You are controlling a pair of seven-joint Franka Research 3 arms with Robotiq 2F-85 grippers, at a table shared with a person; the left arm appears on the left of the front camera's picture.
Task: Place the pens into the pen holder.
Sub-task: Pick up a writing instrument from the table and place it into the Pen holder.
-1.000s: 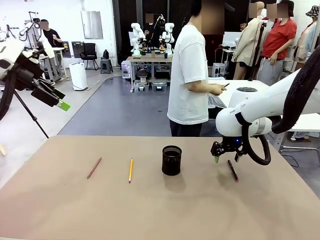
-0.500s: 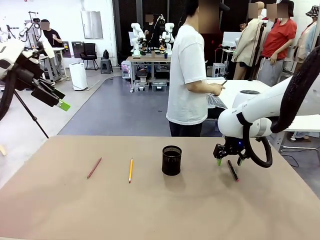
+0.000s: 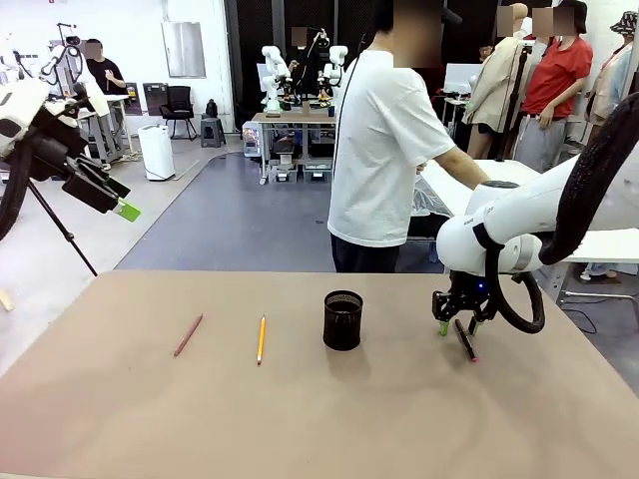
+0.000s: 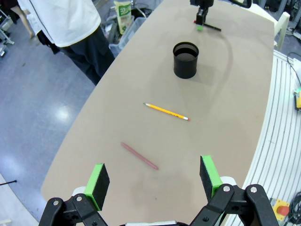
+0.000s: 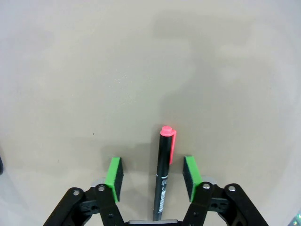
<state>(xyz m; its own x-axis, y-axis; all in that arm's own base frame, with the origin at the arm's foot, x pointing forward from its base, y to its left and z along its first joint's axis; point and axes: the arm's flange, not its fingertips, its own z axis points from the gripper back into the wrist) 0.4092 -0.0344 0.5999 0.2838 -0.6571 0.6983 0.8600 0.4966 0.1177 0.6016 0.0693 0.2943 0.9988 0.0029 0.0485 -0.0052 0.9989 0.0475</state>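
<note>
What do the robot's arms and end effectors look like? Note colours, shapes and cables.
The left arm and right arm are white; a thick black hose runs along the right one. The left end effector and right end effector are black, two-fingered, green-padded.

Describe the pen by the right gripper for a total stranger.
On the brown table, look right of the black mesh pen holder. Between the right gripper's green pads lies the pen: black with a pink cap, unlike the yellow pencil and reddish stick farther left.
</note>
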